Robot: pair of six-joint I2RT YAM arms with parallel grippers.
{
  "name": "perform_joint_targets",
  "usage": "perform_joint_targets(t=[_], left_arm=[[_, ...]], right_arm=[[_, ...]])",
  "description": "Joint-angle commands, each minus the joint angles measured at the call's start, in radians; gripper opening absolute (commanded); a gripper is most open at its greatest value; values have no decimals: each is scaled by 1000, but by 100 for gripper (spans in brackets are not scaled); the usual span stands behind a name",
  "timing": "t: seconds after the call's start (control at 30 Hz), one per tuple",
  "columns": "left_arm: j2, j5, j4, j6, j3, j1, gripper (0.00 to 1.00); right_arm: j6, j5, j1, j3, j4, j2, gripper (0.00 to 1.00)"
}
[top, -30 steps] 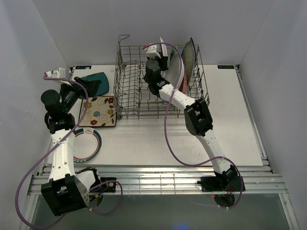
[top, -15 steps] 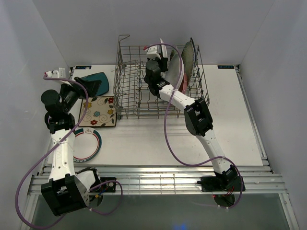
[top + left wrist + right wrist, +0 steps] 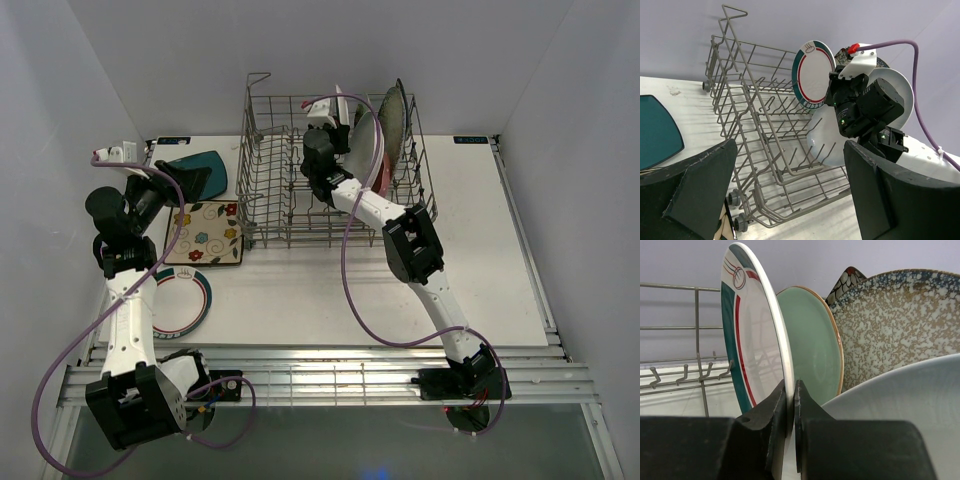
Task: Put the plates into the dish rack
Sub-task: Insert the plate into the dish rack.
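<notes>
Right wrist (image 3: pixel 318 148) leftward, plate (image 3: pixel 755 340) base hidden

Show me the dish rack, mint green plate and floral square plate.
dish rack (image 3: pixel 262 185), top view, left wire wall
mint green plate (image 3: pixel 812 347), right wrist view, face
floral square plate (image 3: pixel 205 233), top view, centre

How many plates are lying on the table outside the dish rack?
3: teal square plate at back left, floral square plate just nearer, rimmed round plate nearest, partly under the left arm, which could hide more.
</notes>
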Motion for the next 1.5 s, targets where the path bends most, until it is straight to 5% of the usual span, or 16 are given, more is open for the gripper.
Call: perform_joint_targets(t=[0.0,0.53,0.97,1.47], left_arm=[[-6,14,9,8,-7,-3,98],[5,17,10,6,-5,-3,98],[17,18,12,15,-5,-3,98],[10,18,12,32,-10,-3,98]], right_arm=[[64,9,-4,1,16,13,8],[107,9,-4,-20,-8,27,11],[130,13,-1,-31,-44,-18,49],[81,-25,39,-65,-8,-127,47]])
